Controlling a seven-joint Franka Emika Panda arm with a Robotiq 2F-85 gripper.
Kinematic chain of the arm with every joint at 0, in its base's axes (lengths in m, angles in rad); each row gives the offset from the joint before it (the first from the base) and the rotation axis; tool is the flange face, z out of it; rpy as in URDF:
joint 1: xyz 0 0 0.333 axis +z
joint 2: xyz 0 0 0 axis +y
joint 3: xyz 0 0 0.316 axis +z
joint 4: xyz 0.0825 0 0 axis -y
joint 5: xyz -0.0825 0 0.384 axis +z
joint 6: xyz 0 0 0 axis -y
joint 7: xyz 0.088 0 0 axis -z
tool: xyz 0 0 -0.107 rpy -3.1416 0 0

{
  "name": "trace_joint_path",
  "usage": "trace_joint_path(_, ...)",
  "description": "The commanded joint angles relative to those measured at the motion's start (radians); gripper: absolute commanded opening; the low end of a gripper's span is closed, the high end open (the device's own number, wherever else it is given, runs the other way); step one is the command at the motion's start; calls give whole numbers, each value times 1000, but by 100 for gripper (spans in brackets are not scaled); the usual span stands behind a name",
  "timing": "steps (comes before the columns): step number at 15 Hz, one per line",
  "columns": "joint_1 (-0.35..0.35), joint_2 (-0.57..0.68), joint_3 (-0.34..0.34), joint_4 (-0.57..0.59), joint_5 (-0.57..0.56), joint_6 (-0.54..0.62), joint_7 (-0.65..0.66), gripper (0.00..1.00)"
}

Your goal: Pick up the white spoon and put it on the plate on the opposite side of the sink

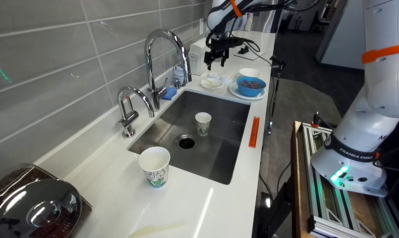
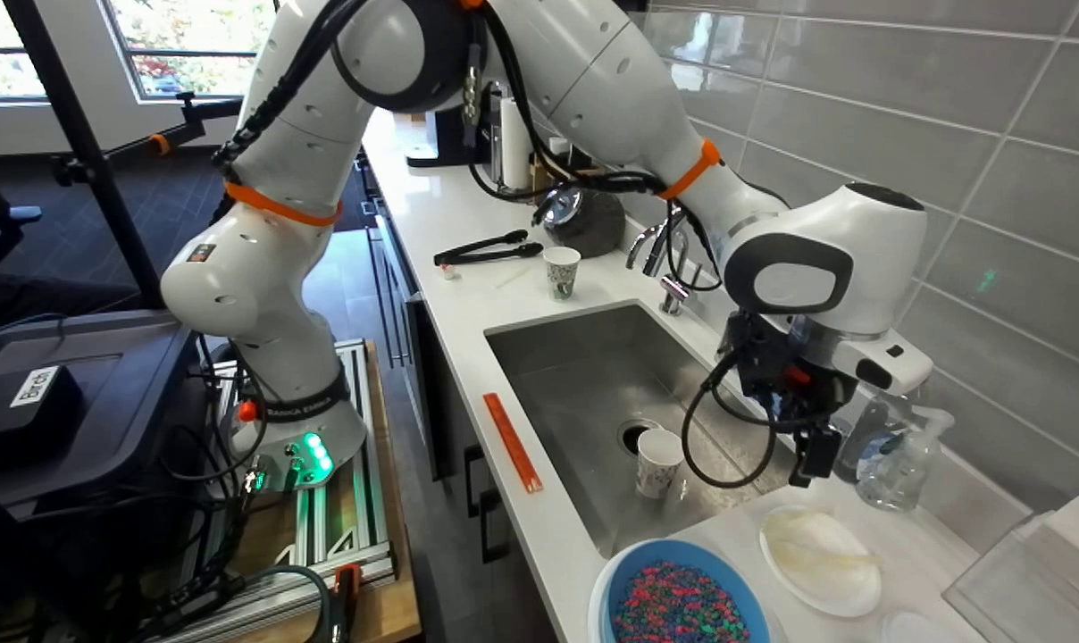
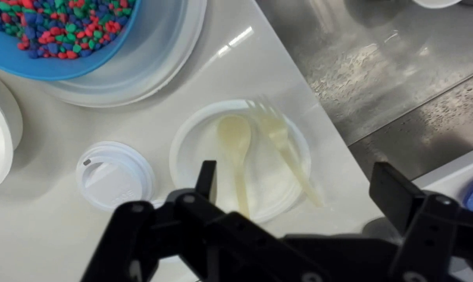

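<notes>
The white spoon (image 3: 234, 135) lies on the small white plate (image 3: 177, 156), beside a pale fork (image 3: 287, 150) that overhangs the rim. This plate also shows beyond the sink (image 1: 216, 155) in an exterior view (image 1: 217, 86) and beside the sink in an exterior view (image 2: 839, 605). There the pale utensils on it are hard to tell apart. My gripper (image 3: 295, 178) is open and empty above the plate. In the wrist view the spoon's handle lies between the fingers, near the left one, and its end is hidden by the gripper. The gripper also shows in an exterior view (image 1: 216, 62).
A blue bowl (image 1: 250, 86) of colored pebbles stands on a wider white plate (image 3: 174, 58). Lids (image 3: 115, 176), a white bowl (image 1: 250, 72) and soap bottles (image 2: 897, 464) are nearby. Paper cups (image 1: 155, 167) stand by and in the sink. A pale utensil (image 1: 158, 228) and tongs (image 2: 490, 250) lie across the sink.
</notes>
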Motion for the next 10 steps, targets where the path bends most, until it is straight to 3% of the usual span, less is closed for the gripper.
trace_joint_path(1,57,-157,-33,-236,-35,100,8,100)
trace_joint_path(7,109,-272,-62,-400,-112,165,37,100)
trace_joint_path(8,91,-208,-51,-310,-74,124,8,100)
trace_joint_path(10,94,-219,-52,-320,-76,126,8,100)
